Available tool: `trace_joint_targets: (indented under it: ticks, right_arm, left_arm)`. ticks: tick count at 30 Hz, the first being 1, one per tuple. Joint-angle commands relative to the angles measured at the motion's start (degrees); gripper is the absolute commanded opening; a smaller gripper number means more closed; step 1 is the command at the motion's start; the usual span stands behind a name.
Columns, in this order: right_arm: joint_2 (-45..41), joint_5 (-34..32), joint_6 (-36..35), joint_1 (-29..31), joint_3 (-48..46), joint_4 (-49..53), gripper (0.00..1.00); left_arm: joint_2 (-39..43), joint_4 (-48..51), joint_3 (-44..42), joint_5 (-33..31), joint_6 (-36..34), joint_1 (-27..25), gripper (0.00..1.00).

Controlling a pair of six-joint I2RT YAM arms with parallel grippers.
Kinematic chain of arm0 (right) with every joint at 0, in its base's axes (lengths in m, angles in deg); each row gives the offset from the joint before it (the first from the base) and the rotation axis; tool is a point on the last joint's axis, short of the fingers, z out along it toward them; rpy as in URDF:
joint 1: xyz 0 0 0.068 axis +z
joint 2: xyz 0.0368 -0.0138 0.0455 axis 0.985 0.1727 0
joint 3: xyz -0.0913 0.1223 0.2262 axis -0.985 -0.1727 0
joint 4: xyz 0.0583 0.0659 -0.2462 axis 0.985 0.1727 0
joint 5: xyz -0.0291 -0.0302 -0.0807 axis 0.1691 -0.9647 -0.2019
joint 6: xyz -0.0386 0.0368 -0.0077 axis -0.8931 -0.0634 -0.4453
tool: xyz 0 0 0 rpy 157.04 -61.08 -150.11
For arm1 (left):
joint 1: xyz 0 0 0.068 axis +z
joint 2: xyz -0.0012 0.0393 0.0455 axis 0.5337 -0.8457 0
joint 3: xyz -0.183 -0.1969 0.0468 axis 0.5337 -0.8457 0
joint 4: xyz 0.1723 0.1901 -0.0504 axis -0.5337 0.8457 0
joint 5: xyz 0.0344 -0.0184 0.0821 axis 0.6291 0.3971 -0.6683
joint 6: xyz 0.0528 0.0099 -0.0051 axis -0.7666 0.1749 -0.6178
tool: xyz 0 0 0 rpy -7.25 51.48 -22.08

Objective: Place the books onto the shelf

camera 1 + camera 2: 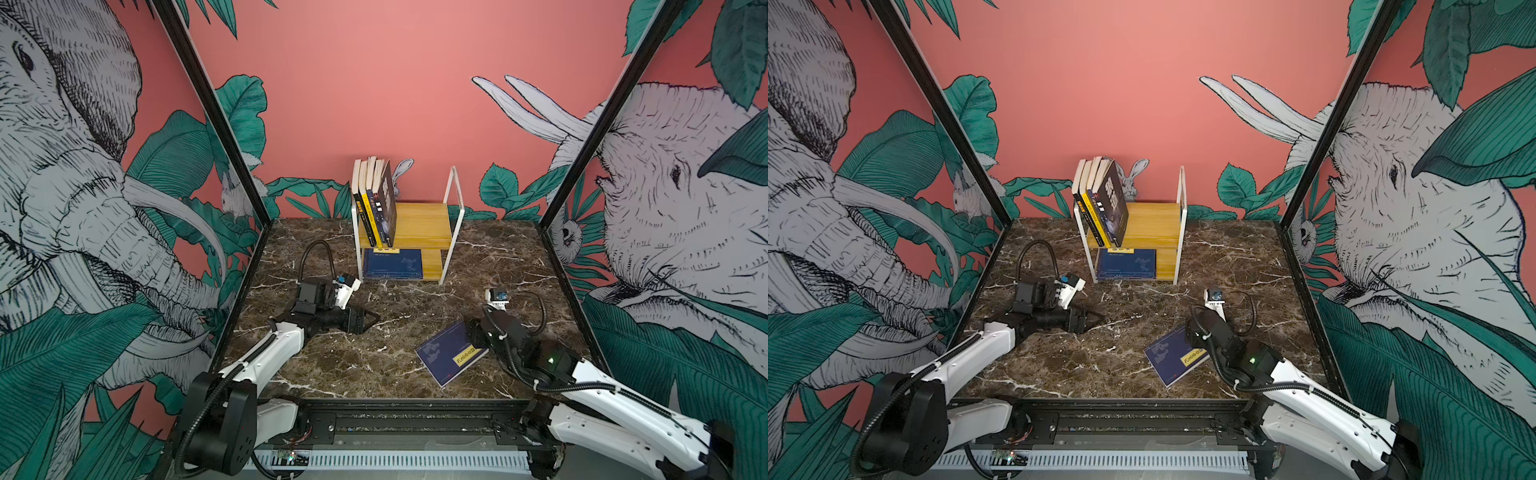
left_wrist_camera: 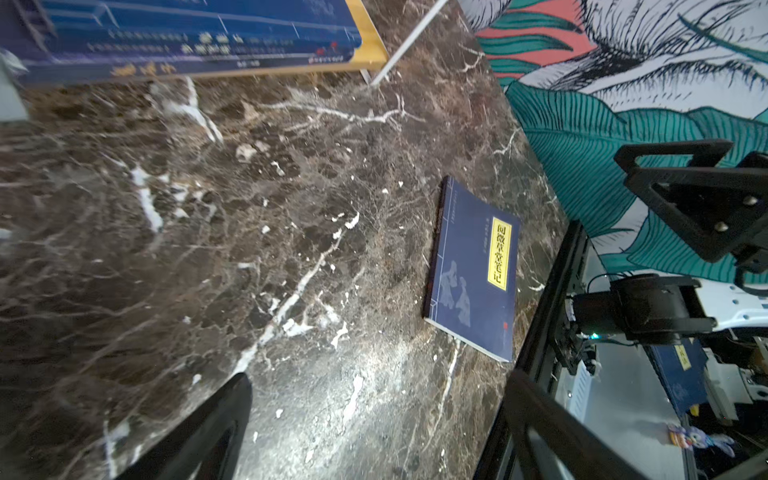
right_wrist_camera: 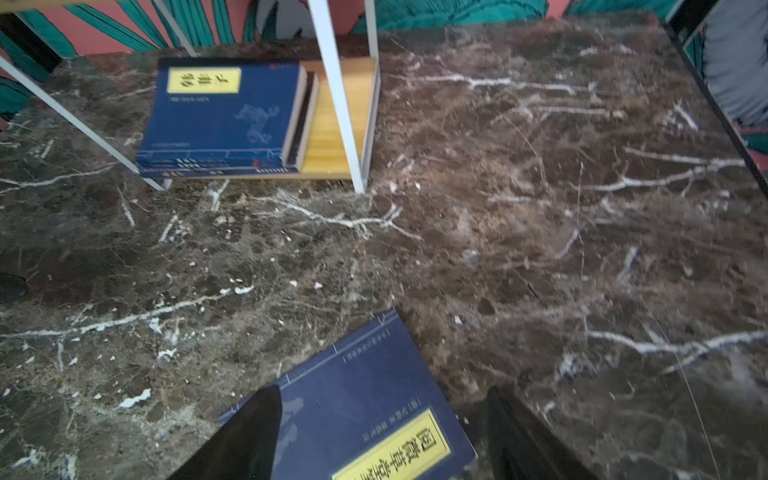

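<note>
loose navy book (image 1: 449, 355) with a yellow label lies flat on the table (image 1: 365, 374), lower right of centre in both top views, skewed to the table's front edge. right fingers (image 3: 249, 432) stand wide over its label end. in the right wrist view one finger overlaps the cover and the other sits just off the book's edge over bare marble. cannot tell whether they touch the cover.

left fingers (image 2: 208, 436) are also wide, with only table between them. in the top views they sit left of centre, well above the marble, pointing toward frame right and well apart from the loose book.

farther back, centre of frame, the shelf (image 1: 424, 226) stands near the back wall.
- lower tier: flat stack of navy books (image 1: 392, 264), yellow label on the top one, at the left end.
- upper tier: row of upright books (image 1: 370, 195) at the left end, tops leaning left on the white loop frame. a black book (image 1: 1115, 203) with white characters is outermost, with navy and yellow spines beside it.
</note>
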Motion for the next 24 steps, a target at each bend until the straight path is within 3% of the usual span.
trace_joint_targets:
  ticks: [1,5,9,19,24]
  right_arm:
    - [-2.3,0.31,12.36,-0.27,-2.27,9.73,0.77]
    - [-3.66,3.97,16.98,-0.27,-6.81,9.03,0.73]
    - [-1.38,7.75,21.44,-0.27,-12.42,1.27,0.71]
    - [14.48,10.76,23.07,-0.28,-15.0,-15.43,0.64]
    - [20.86,12.36,21.8,-0.27,-14.14,-21.49,0.55]
  left_arm:
    - [-1.35,1.3,2.01,-0.54,-0.87,-1.87,0.94]
    - [-2.84,0.41,1.78,-1.18,-1.06,-3.4,0.94]
    - [-4.09,-0.31,2.04,-2.32,1.0,-3.59,0.94]
    - [-5.74,-4.02,0.45,-3.44,4.88,-3.52,0.96]
    - [-8.46,-2.19,3.26,-3.46,5.95,-3.9,0.96]
